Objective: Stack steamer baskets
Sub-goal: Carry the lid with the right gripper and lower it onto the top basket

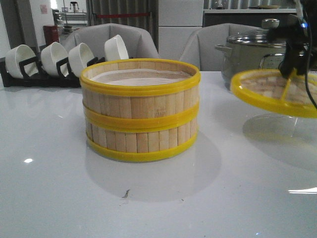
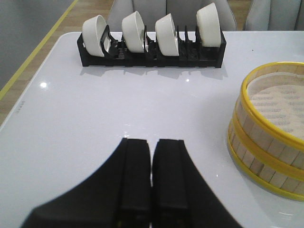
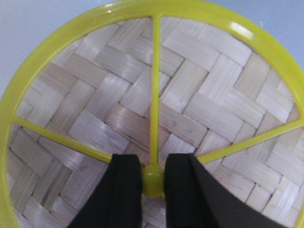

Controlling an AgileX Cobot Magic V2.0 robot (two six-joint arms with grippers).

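Two baskets: we see the steamer baskets (image 1: pixel 140 110) already stacked one on the other, mid-table, pale liner showing in the top one.
Left gripper (image 2: pixel 152 161): our fingers pressed together on nothing, raised above the near left of the table.
Right gripper (image 3: pixel 153 180): we have it clamped on the yellow knob of the woven lid (image 1: pixel 275 91), held tilted in the air, right of the stack and apart from it.
Far left: black rack (image 1: pixel 29 74) with four white bowls (image 2: pixel 166 28).
Far right: steel pot (image 1: pixel 250 52).
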